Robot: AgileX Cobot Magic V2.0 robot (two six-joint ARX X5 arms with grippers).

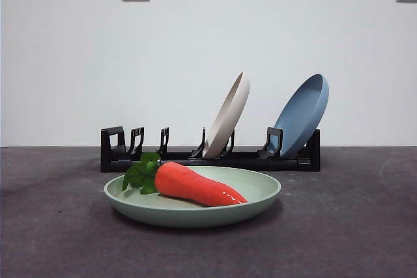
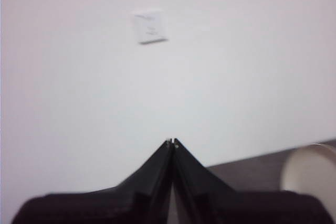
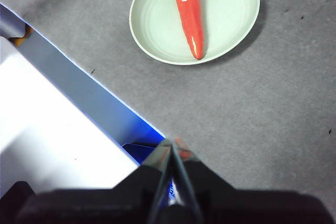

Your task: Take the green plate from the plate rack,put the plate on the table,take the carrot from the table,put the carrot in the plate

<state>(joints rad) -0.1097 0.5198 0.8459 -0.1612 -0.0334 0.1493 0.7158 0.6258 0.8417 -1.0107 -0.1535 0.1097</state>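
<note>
The green plate [image 1: 195, 209] [image 3: 226, 19] lies flat on the dark grey table [image 1: 352, 226] in front of the plate rack [image 1: 208, 157]. The carrot [image 1: 195, 185] [image 3: 190, 14] rests inside it, leaves toward the left in the front view. My right gripper [image 3: 172, 142] is shut and empty, high above the table and well back from the plate. My left gripper [image 2: 172, 141] is shut too, raised and facing the white wall. Neither arm shows in the front view.
A cream-white plate [image 1: 228, 118] [image 2: 310, 177] and a blue plate [image 1: 303, 115] lean in the rack's middle and right slots; its left slots hold nothing. A white and blue edge [image 3: 63, 124] runs beside the table in the right wrist view.
</note>
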